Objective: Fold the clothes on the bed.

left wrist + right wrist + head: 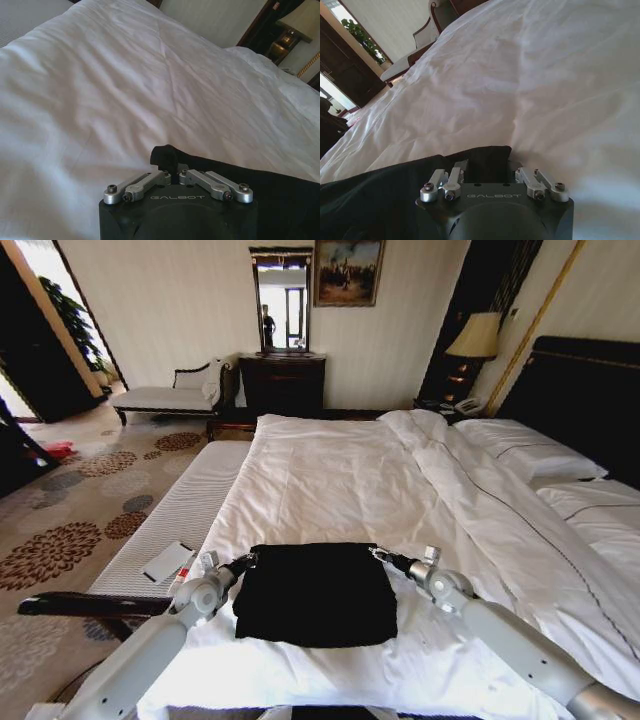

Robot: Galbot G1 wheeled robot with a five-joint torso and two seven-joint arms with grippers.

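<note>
Black fabric, the clothes (316,592), lies as a folded, roughly rectangular bundle on the near part of the bed (400,480), on the white duvet close to the foot edge. No lettering shows on the upturned side.

At the bundle's far left corner sits the left hand (246,562), and at the far right corner the right hand (379,555), both low against the duvet. From the head view their fingertips are too small and dark against the cloth to read.

Seen from the left wrist, the left hand (171,165) has its fingers together on a small raised tuft of black cloth, pinched at the garment's (280,200) corner. Seen from the right wrist, the right hand (487,165) has the clothes' (380,195) corner lying up between its finger linkages; the fingertips are still apart, not clamped.

Both arms run out of the head view at the bottom. Beside the bed on the robot's left, a pale bench (175,515) carries a small flat card or booklet (167,562), its print unreadable.
</note>
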